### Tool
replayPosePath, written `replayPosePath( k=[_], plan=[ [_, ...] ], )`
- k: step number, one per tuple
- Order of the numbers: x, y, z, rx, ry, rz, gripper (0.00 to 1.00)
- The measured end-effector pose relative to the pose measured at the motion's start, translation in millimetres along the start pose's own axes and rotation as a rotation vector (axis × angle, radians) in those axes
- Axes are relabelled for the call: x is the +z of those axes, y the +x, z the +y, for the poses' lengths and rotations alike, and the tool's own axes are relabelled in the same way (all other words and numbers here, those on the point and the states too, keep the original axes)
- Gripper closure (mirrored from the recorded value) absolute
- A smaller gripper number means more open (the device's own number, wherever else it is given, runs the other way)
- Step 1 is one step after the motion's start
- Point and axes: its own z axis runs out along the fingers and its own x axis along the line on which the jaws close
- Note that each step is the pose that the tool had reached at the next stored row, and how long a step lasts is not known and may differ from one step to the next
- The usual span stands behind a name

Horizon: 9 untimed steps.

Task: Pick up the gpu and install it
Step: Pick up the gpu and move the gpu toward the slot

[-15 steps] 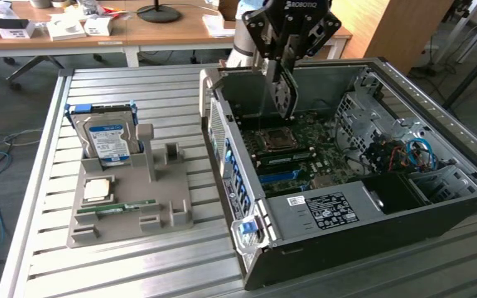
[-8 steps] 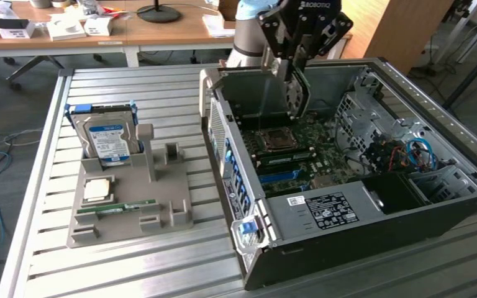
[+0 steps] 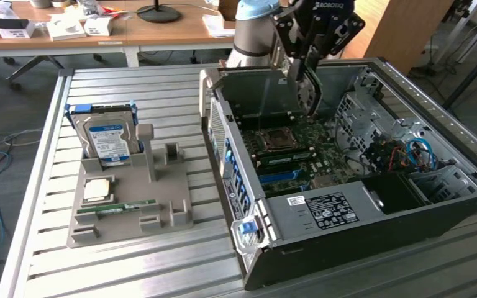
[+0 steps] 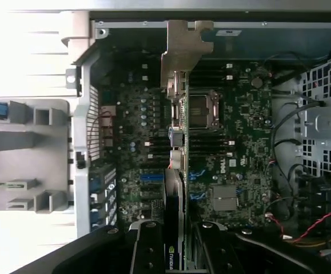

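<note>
Dark gpu (image 4: 177, 145) edge-on, partly hidden within tool (image 4: 179, 237).

Exterior view high, angled down; wrist view close overhead (shared: motherboard (image 3: 330, 164)).

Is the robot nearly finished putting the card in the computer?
About halfway. Lifting is done: the black two-fingered gripper is clamped on the thin dark gpu card with its silver metal bracket. It hangs over the green motherboard inside the open black computer case. Not yet seated in any slot.
</note>
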Motion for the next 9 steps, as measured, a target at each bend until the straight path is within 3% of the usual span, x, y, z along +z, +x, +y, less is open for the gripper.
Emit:
replayPosePath(
  k=[9],
  plan=[
    [0.5,-20.5,1.2,0.0,-0.0008,0.0001,0.74]
  ],
)
